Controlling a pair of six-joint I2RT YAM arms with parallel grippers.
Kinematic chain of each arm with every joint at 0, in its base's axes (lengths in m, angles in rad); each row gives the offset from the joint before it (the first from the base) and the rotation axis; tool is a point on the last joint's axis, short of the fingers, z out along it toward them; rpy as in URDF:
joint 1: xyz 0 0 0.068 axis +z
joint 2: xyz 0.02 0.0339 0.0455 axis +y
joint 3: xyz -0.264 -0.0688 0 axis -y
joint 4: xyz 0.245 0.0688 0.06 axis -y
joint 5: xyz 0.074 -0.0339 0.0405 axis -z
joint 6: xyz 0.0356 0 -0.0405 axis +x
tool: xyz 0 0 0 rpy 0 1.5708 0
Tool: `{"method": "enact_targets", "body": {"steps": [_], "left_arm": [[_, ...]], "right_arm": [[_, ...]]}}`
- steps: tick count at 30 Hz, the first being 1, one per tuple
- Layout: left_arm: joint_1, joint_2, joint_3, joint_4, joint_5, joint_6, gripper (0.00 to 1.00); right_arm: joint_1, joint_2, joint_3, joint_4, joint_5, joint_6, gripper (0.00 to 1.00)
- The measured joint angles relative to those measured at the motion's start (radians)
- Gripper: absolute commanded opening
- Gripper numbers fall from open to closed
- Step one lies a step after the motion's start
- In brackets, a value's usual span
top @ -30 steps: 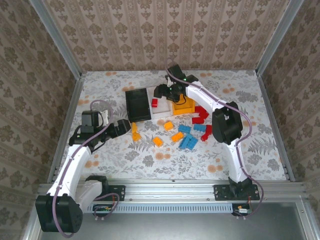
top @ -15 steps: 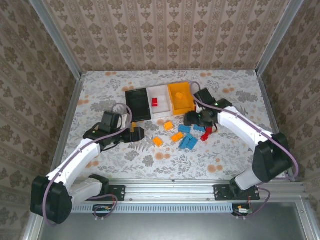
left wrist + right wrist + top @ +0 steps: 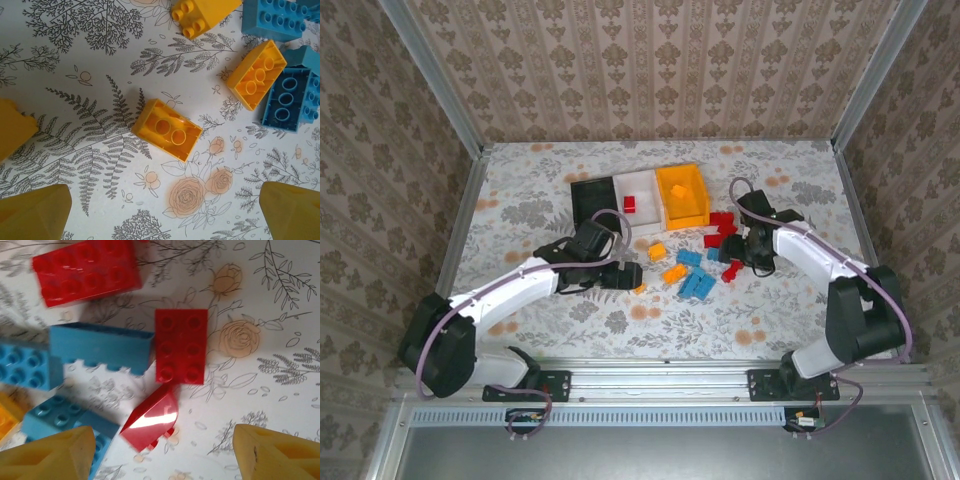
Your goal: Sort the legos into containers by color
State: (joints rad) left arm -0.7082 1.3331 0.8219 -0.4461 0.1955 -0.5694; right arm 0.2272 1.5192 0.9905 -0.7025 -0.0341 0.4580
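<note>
Left gripper [image 3: 162,214] is wide open with nothing in it, hovering over a small orange plastic lego brick [image 3: 167,129] that lies hollow side up on the floral tabletop [image 3: 75,60]. Right gripper [image 3: 162,455] is also open and empty, above a red rectangular plastic brick [image 3: 181,346] lying studs up and a glossy red sloped brick [image 3: 150,422] tipped on its side; their corners touch or nearly touch.

Top view: black plastic bin [image 3: 592,210], white plastic bin [image 3: 642,185] with one red brick in it, and orange plastic bin [image 3: 692,205] with one orange brick, side by side just beyond the loose pile. Most legos are on the tabletop, so sorting looks barely started.

Risks:
- The orange brick sits skewed to the left jaws, so closing may spin it or squeeze it out by the corners.
- A light-blue plastic brick [image 3: 100,347] lies right against the red rectangular brick, so a sloppy close could drag the blue along into the wrong bin (red seems to go in white).
- The sloped brick is slick and angled, so it's likely to pop out of a pinch.
</note>
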Motion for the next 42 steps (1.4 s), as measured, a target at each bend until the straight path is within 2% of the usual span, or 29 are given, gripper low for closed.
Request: {"method": "enact_targets", "body": {"steps": [6, 19, 23, 27, 31, 37, 42], "left_arm": [[0.002, 0.011, 0.008, 0.002, -0.011, 0.000, 0.99], [0.055, 0.000, 0.007, 0.003, -0.009, 0.005, 0.99], [0.062, -0.020, -0.004, 0.009, -0.002, 0.005, 0.99], [0.071, -0.032, -0.019, 0.013, 0.002, 0.005, 0.99], [0.089, -0.056, -0.038, 0.013, 0.009, 0.012, 1.00], [0.123, -0.098, -0.054, 0.013, 0.017, 0.018, 1.00], [0.178, -0.155, -0.074, 0.012, 0.027, 0.024, 1.00]], "right_arm": [[-0.011, 0.113, 0.017, 0.034, -0.020, -0.006, 0.65], [0.048, 0.125, -0.009, 0.072, -0.025, 0.046, 0.53], [0.060, 0.126, -0.042, 0.075, -0.025, 0.063, 0.46], [0.065, 0.127, -0.054, 0.075, -0.025, 0.072, 0.32], [0.077, 0.125, -0.055, 0.075, -0.021, 0.083, 0.23], [0.128, 0.109, -0.026, 0.031, -0.011, 0.096, 0.21], [0.199, 0.098, 0.153, -0.008, -0.024, 0.104, 0.21]]}}
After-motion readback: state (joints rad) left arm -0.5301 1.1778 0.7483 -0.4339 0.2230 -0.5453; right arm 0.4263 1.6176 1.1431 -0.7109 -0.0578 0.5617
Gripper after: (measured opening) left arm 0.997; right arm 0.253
